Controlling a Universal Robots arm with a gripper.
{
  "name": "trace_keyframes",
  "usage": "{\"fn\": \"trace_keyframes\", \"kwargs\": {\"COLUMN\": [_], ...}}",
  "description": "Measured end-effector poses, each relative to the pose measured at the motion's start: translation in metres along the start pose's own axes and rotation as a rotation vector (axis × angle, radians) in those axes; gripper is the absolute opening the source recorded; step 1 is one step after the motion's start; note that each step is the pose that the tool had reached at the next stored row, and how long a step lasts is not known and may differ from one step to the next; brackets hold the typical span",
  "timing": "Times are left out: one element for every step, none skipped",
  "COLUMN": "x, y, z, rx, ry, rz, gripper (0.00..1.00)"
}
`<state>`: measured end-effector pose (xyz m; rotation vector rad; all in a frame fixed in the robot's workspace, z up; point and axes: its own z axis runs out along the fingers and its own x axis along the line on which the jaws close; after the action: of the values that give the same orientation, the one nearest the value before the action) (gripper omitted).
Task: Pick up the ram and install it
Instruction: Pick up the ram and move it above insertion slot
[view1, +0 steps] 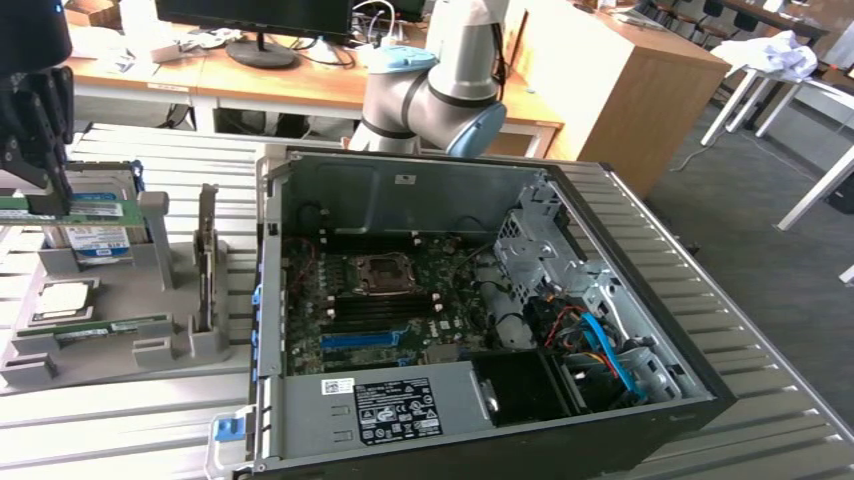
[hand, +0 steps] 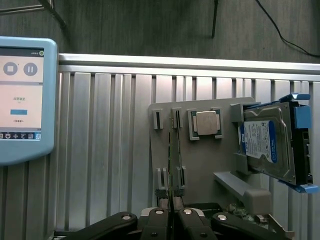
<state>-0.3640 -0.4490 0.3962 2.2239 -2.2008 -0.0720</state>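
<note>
A robotics lab set up in an office-like room: a robot arm (view1: 447, 90) stands at a ribbed metal desk (view1: 134, 430) carrying an open computer case (view1: 400, 195) and a grey parts holder (view1: 120, 350), a touchscreen control pendant (hand: 22, 100) is near the holder, and wooden office desks (view1: 334, 90) with a monitor (view1: 254, 15) stand behind

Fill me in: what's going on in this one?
A single robot arm has its end effector shut on the ram, a thin green stick, at the grey parts holder on the exterior view's left. The open computer case sits beside it with its motherboard exposed; the ram is not in it yet. A hard drive and a processor chip sit in the holder.
</note>
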Motion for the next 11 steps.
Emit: {"fn": "trace_keyframes", "kwargs": {"x": [0.0,0.0,0.0,0.0001,0.0,0.0,0.0,0.0001,0.0001,0.0001,0.0001], "y": [-0.0007,-0.0015,-0.0022,-0.0029,-0.0037,-0.0045,-0.0052,-0.006,-0.0067,-0.0075,-0.0083], "z": [0.0,-0.0001,-0.0001,-0.0001,-0.0002,-0.0002,-0.0002,-0.0002,-0.0003,-0.0003,-0.0003], "rx": [0.0001,0.0,0.0,0.0001,0.0,0.0,0.0,0.0001,0.0,0.0001,0.0], "ry": [0.0,0.0,-0.0001,0.0,0.0,0.0,0.0,-0.0001,0.0,0.0,0.0], "rz": [0.0,0.0,0.0,0.0,0.0,0.0,0.0,0.0,0.0,0.0,0.0], "gripper": [0.13,0.13,0.13,0.13,0.13,0.13,0.13,0.13,0.13,0.13,0.13]}}
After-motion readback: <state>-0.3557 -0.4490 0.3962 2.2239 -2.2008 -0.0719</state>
